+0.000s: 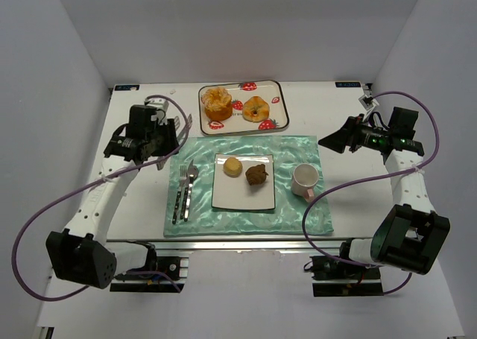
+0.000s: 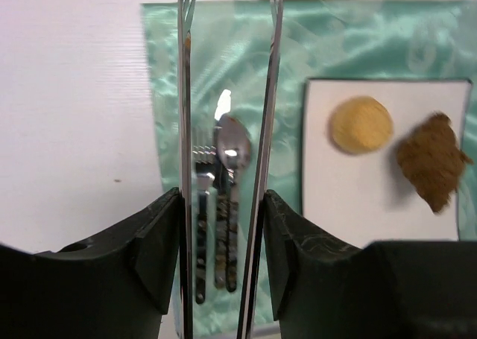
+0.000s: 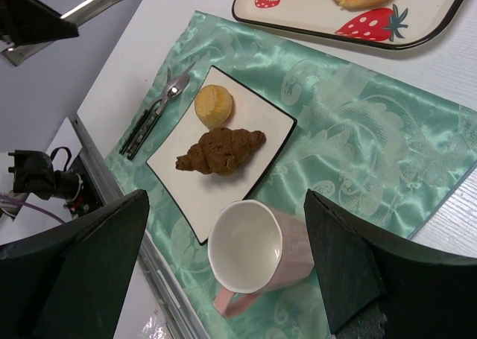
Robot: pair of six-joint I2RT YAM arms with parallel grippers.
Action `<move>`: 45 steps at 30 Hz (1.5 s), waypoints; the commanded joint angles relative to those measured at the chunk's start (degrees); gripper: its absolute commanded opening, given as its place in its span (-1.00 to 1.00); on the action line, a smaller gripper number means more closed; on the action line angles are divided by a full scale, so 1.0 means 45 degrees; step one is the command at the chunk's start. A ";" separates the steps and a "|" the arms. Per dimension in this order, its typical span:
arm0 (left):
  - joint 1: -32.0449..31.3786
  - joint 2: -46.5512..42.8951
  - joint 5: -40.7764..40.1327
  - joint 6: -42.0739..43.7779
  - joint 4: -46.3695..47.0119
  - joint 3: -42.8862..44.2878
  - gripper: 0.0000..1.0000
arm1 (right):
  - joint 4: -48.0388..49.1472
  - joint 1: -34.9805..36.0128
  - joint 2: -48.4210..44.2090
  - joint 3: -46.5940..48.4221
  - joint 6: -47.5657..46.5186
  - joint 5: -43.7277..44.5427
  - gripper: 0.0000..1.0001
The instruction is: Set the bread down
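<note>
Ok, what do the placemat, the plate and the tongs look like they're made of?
Placemat: likely satin-type fabric, teal and glossy; the sheen shifts over a woven floral pattern.
Plate: probably glazed ceramic, white and smooth, with a dark rim line.
Tongs: metal, polished; thin mirror-bright arms in the left gripper.

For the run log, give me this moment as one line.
left gripper: shut on tongs, tongs empty | right gripper: open, empty | plate: bun and croissant | tray: two pastries
</note>
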 commanded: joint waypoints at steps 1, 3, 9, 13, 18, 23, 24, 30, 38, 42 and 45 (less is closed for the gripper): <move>0.1525 -0.0178 0.0000 0.0101 0.1768 -0.1222 0.10 | 0.0322 -0.0040 -0.0060 0.0122 -0.0012 -0.0434 0.79; 0.2679 -0.0101 -0.0075 0.0100 0.2625 -0.2312 0.10 | 0.0323 -0.0040 -0.0041 0.0161 -0.0012 -0.0414 0.79; 0.4673 0.0641 -0.0740 0.0061 0.5339 -0.4505 0.12 | 0.0128 -0.0040 0.0349 0.0472 -0.0225 -0.0746 0.79; 0.5239 0.1401 -0.1520 0.0216 0.6535 -0.5053 0.18 | -0.0380 -0.0040 0.0506 0.0805 -0.0636 -0.0882 0.79; 0.5962 0.2573 -0.1952 0.0666 0.7376 -0.5152 0.35 | -0.0712 -0.0040 0.0467 0.0884 -0.0930 -0.0922 0.79; 0.6139 0.3978 -0.1132 0.0647 0.7533 -0.5249 0.46 | -0.1200 -0.0059 0.0370 0.0903 -0.1436 -0.0766 0.79; 0.6120 0.4098 -0.0937 0.0666 0.7552 -0.5288 0.48 | -0.1297 -0.0040 0.0331 0.0865 -0.1515 -0.0708 0.79; 0.6139 0.4275 -0.0916 0.0823 0.7728 -0.5601 0.56 | -0.1533 -0.0040 0.0232 0.0884 -0.1789 -0.0551 0.79; 0.6120 0.2696 -0.1677 0.0199 0.6987 -0.5679 0.96 | -0.1455 -0.0040 0.0408 0.0942 -0.1711 -0.0727 0.79; 0.6139 0.1192 -0.1600 -0.0503 0.6363 -0.5679 0.96 | -0.1455 -0.0040 0.0447 0.1020 -0.1711 -0.0882 0.79; 0.6120 -0.0058 -0.0957 -0.1088 0.5679 -0.5465 0.96 | -0.1629 -0.0040 0.0486 0.1156 -0.1769 -0.0883 0.79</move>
